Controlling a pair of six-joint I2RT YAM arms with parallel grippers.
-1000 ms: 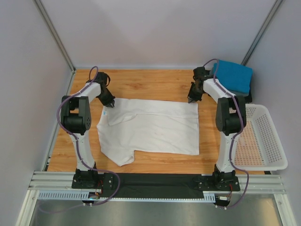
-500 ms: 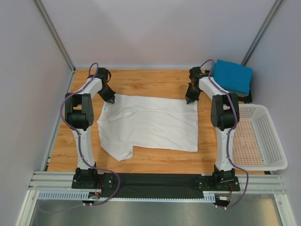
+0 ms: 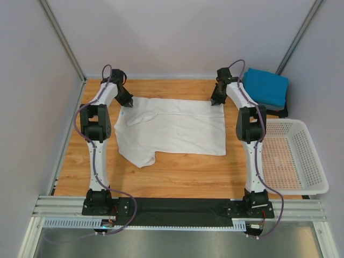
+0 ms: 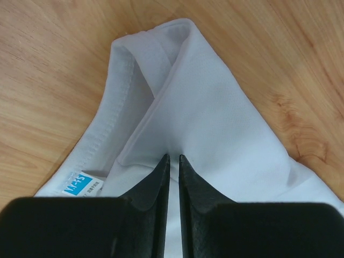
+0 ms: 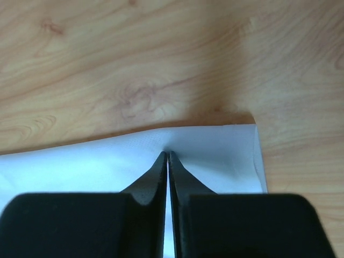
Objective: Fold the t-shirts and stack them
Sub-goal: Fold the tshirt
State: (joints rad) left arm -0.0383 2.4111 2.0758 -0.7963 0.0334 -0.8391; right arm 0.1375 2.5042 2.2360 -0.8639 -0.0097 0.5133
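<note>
Left gripper [image 3: 128, 102] is down at the upper left of the overhead frame, its jaws nipped almost together on a fold of the white t-shirt [image 3: 177, 129]. Right gripper [image 3: 214, 102] mirrors it at the upper right, jaws pressed tight on the shirt's far corner. The shirt itself lies spread across the middle of the wooden table [image 3: 172, 177], one sleeve poking out toward the lower left. A folded blue t-shirt [image 3: 266, 86] sits at the upper right, with the basket [image 3: 317, 180] below it along the right edge.

That white shirt looks light, thin and floppy. I'd say it will sag and drag between the two pinch points and wrinkle easily, so corners and seams are the places to take it: hem on one side, shoulder by the neck on the other.

From above, you get the whole outline, but the grips are just dark blobs. The left wrist view shows the real story: the left gripper [image 4: 173, 157] biting a doubled flap beside the stitched neckband [image 4: 115, 91], with a small blue label [image 4: 80, 184] at the lower left. The right wrist view shows the right gripper [image 5: 167, 155] pinching just inside the edge, the square corner of the cloth lying to its right.
</note>
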